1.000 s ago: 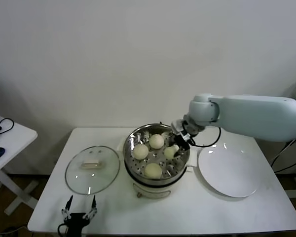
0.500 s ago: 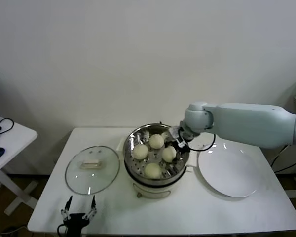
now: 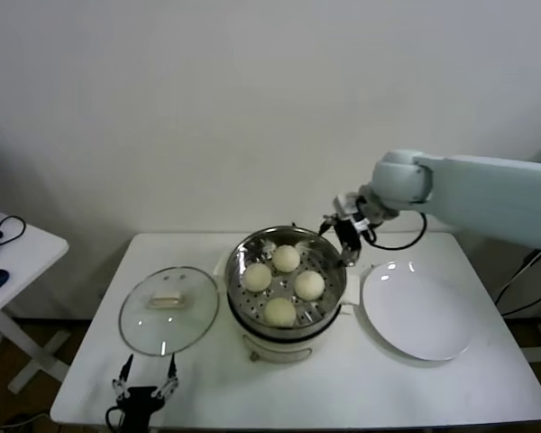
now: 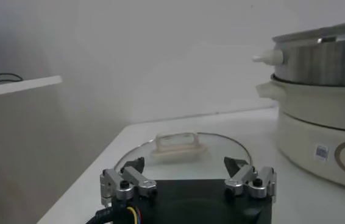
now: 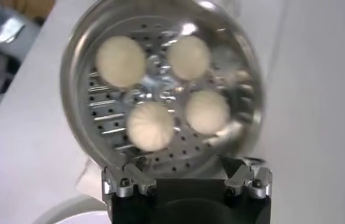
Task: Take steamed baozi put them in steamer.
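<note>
**Seemingly done: all four buns sit in the pot**

Nearest, the left gripper (image 3: 144, 390) is parked at the table's (image 3: 343, 388) near edge, its fingers apart and holding nothing, just short of the glass lid (image 3: 169, 309) lying flat on the left. Farther in, the steamer (image 3: 243, 307) holds all four steamed baozi (image 3: 279, 311) on its perforated floor, apart from one another. To its right the white plate (image 3: 419, 316) lies bare. Beyond, the right gripper (image 3: 350, 244) hovers over the steamer's far right rim, fingers spread and empty. By the look of things, nothing is left to move. Part of the steamer's floor is lost in glare.
</note>
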Tool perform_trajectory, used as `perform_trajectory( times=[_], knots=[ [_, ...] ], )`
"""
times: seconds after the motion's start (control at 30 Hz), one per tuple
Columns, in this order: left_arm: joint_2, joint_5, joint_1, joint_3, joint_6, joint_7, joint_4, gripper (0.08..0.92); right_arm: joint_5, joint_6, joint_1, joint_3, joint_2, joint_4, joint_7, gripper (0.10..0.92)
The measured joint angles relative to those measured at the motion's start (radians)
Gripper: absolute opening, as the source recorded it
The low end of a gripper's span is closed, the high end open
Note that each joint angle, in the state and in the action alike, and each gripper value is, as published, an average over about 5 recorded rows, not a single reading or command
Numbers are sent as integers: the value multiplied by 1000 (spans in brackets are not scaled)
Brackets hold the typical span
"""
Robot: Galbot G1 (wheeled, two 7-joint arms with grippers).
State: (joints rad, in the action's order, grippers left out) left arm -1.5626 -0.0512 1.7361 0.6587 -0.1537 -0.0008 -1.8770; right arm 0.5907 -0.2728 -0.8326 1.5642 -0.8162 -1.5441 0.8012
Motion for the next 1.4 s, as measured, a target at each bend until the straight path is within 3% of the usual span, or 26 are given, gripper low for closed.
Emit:
perform_trajectory(
  times=[0.27, 0.63, 0.83, 1.1, 1.4],
  knots=[
    [-2, -8, -1, -20, 6, 4, -15, 823, 94, 4, 184, -290, 226, -43, -254, 823],
    [-9, -29, -9, -53, -9, 18, -19, 823, 202, 167, 831, -925, 415, -117, -617, 823],
    [-15, -37, -13, -74, -21, 21, -18, 823, 193, 263, 1230, -1326, 351, -187, -716, 823],
    [-17, -43, -15, -83, -29, 21, -14, 823, 116, 387, 1764, -1829, 147, -296, -756, 823],
    [-19, -43, -19, -93, -37, 22, -9, 823, 37, 549, 2246, -2111, -88, -342, -772, 823]
  ],
)
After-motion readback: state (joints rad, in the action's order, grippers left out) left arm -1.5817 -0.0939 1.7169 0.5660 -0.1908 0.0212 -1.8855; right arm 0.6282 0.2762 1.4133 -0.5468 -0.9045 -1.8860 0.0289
